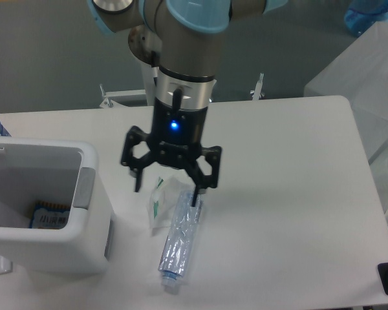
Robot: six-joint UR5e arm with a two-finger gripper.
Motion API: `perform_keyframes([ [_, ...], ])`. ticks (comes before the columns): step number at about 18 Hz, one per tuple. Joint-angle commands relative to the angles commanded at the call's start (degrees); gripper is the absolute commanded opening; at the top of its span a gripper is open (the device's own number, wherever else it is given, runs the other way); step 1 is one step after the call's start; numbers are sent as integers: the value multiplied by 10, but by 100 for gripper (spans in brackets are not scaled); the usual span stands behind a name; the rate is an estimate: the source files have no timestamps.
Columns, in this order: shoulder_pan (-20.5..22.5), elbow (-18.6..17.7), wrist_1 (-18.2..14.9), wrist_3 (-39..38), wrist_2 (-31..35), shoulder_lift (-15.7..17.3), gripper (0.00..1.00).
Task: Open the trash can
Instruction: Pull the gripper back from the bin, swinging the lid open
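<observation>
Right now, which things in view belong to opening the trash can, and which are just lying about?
Job:
- trash can, white, already open
- gripper, fingers spread, holding nothing

Lying about:
- crushed clear bottle on the table
- white-and-green wrapper beside the bottle
- small packet inside the can

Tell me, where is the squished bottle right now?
The crushed bottle lies on the table, just right of the open trash can, below the open end effector.
</observation>
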Motion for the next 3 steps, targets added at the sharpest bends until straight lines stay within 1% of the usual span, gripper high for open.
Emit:
perform_keyframes([
  [3, 11, -5, -11, 31, 5, 2, 100],
])
